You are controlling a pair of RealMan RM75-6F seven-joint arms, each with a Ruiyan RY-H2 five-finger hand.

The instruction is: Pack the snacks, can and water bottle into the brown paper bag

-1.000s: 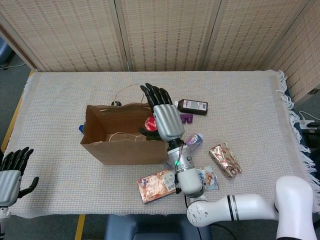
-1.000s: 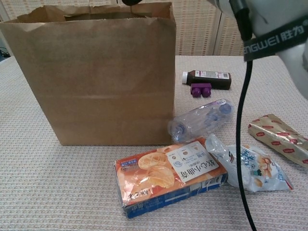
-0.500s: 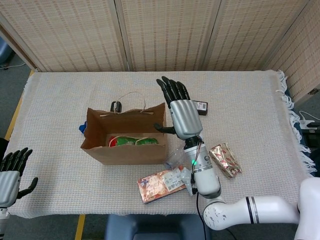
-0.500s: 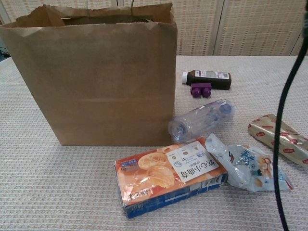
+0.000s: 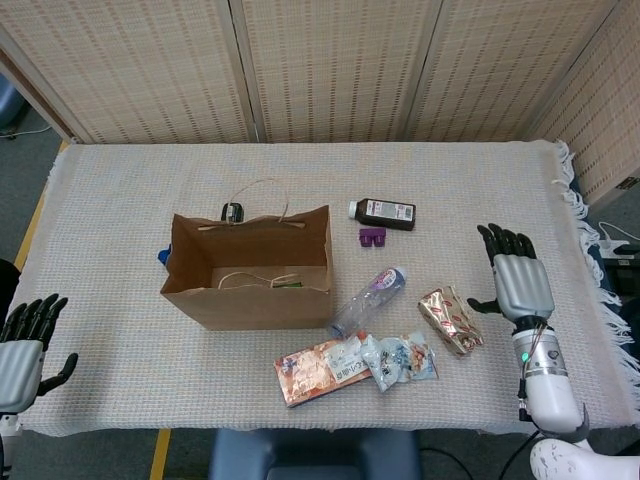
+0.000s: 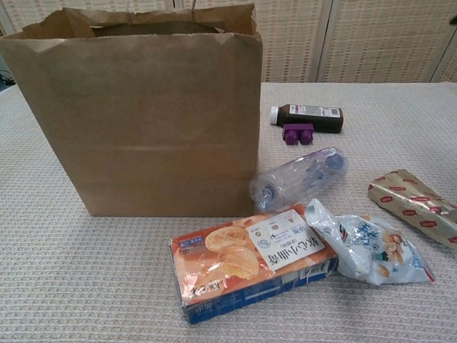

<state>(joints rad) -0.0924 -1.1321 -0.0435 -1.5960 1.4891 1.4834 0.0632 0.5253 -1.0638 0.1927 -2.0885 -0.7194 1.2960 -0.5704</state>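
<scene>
The brown paper bag (image 5: pixel 245 268) (image 6: pixel 143 114) stands open at the table's left middle; only a sliver of green shows inside it. A clear water bottle (image 5: pixel 368 301) (image 6: pixel 298 177) lies by the bag's right side. In front lie an orange snack box (image 5: pixel 315 371) (image 6: pixel 250 261) and a clear snack packet (image 5: pixel 400 358) (image 6: pixel 368 246). A gold-wrapped snack (image 5: pixel 450 320) (image 6: pixel 414 206) lies further right. My right hand (image 5: pixel 515 282) hovers at the table's right, fingers spread, holding nothing. My left hand (image 5: pixel 22 350) stays at the bottom left corner, also empty with fingers apart.
A dark bottle (image 5: pixel 385 212) (image 6: pixel 307 118) and a small purple piece (image 5: pixel 372 236) (image 6: pixel 298 133) lie behind the water bottle. A blue item (image 5: pixel 162 256) and a black object (image 5: pixel 232 211) peek out behind the bag. Folding screens stand behind the table.
My right hand held a red can over the bag, released it inside, then drew back to the table's right side. The left hand has not moved.
</scene>
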